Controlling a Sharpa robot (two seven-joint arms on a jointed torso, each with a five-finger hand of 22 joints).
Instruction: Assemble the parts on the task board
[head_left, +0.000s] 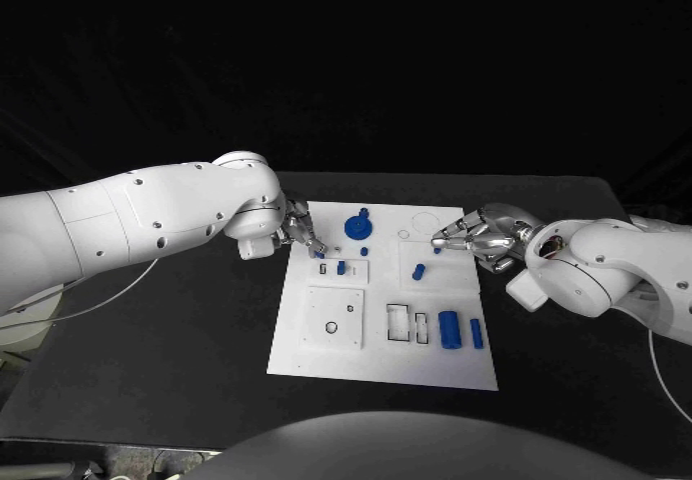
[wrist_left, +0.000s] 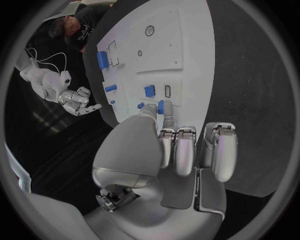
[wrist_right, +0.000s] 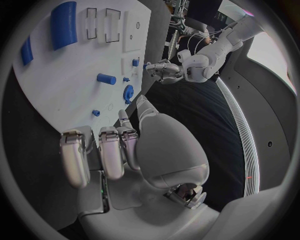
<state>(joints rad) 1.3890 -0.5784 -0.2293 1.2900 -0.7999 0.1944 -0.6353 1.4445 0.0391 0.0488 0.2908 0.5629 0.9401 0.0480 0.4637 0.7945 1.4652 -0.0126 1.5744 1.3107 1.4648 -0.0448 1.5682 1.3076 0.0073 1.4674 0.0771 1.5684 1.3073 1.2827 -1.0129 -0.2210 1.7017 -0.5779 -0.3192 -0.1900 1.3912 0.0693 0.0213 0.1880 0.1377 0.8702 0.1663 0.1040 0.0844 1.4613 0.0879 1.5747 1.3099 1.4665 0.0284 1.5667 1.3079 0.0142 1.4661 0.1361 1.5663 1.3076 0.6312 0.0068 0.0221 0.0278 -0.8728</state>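
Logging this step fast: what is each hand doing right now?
Left hand: pinching a small blue part at its fingertips, over the white board.
Right hand: fingers curled in, holding nothing.

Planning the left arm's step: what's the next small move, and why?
Probably lower the left hand slightly to seat the small blue part at its fingers: it sits at the task board edge beside a matching part. The right hand hovers, holding nothing.
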